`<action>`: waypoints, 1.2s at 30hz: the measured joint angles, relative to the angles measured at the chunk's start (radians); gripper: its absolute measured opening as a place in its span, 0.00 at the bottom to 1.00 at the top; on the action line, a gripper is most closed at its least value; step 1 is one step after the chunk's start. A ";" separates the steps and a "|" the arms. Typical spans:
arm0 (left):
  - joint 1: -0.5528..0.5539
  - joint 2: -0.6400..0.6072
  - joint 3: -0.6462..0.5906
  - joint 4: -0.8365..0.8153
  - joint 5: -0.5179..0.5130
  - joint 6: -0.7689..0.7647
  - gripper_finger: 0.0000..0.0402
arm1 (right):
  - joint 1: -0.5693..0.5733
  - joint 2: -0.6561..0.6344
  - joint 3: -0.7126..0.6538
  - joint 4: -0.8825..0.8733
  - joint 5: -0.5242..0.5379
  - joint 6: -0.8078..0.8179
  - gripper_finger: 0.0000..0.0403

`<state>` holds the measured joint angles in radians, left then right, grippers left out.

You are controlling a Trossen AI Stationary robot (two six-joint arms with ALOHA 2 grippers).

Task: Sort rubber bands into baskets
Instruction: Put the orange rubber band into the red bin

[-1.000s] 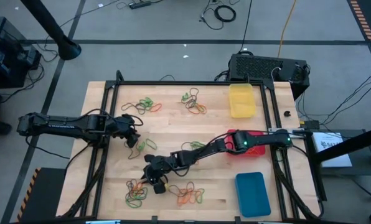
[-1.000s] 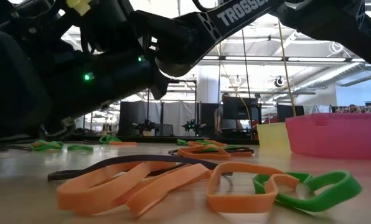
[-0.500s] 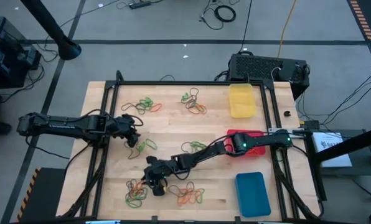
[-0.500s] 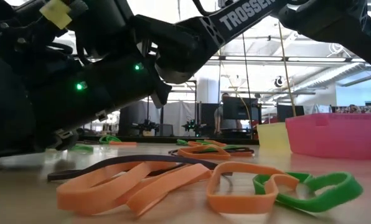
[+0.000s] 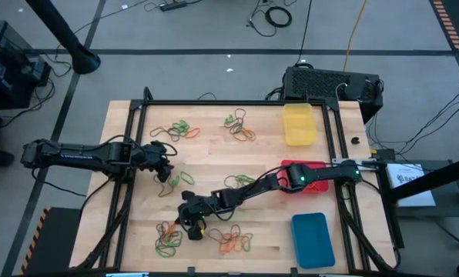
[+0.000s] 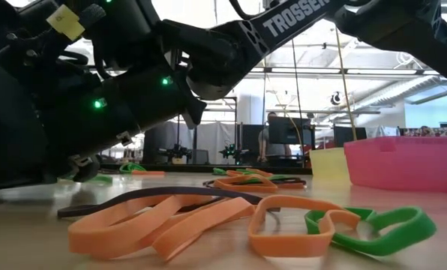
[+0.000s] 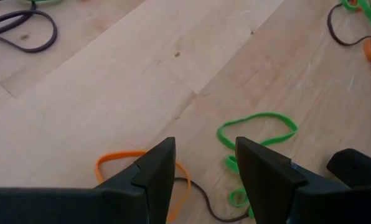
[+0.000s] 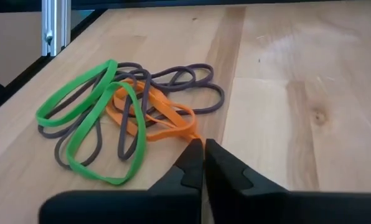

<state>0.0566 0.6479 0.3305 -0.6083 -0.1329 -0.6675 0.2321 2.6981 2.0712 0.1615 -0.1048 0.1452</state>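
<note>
My right gripper point(image 8: 203, 151) reaches to the near left of the table point(image 5: 189, 221) and is shut on an orange rubber band point(image 8: 151, 118). That band lies in a small pile with green point(image 8: 86, 118) and dark point(image 8: 185, 78) bands. My left gripper point(image 7: 204, 165) is at the table's left point(image 5: 166, 173). It is open, above an orange point(image 7: 114, 163) and a green point(image 7: 257, 127) band. The yellow point(image 5: 299, 125), red point(image 5: 313, 177) and blue point(image 5: 313, 240) baskets stand along the right side. My right gripper pinches the orange band at the end of its loop point(image 8: 190, 134), between its two fingertips. The fingers slant down from the table's right side. The rest of the band lies slack on the wood, tangled with the green and dark bands.
More band piles lie at the near middle point(image 5: 233, 240), the centre point(image 5: 237, 182) and the far side point(image 5: 175, 131) point(image 5: 241, 127). A black box point(image 5: 330, 83) sits beyond the far right corner. A black frame rail point(image 5: 237, 103) borders the table.
My right gripper has sunk a little toward the pile of bands at the table's near left and has rolled slightly.
</note>
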 joint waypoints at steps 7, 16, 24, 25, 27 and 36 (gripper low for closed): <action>0.000 0.000 0.000 0.000 0.003 -0.001 0.44 | -0.002 -0.065 -0.002 -0.021 0.002 -0.042 0.01; 0.000 0.000 -0.001 0.001 0.014 -0.002 0.44 | -0.001 -0.230 -0.002 -0.329 0.132 -0.239 0.00; 0.000 0.000 -0.001 0.007 0.015 0.002 0.44 | -0.003 -0.414 -0.001 -0.665 0.343 -0.145 0.00; 0.000 0.000 -0.001 0.008 0.015 0.003 0.44 | -0.003 -0.440 -0.001 -0.714 0.347 -0.137 0.00; 0.000 0.000 -0.001 0.012 0.015 0.016 0.44 | -0.004 -0.493 -0.001 -0.847 0.349 -0.107 0.00; 0.000 0.000 -0.001 0.027 0.005 0.024 0.44 | -0.008 -0.650 0.000 -1.656 0.365 0.261 0.00</action>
<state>0.0565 0.6479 0.3294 -0.5816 -0.1284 -0.6434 0.2246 2.0476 2.0708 -1.4946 0.2597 0.4063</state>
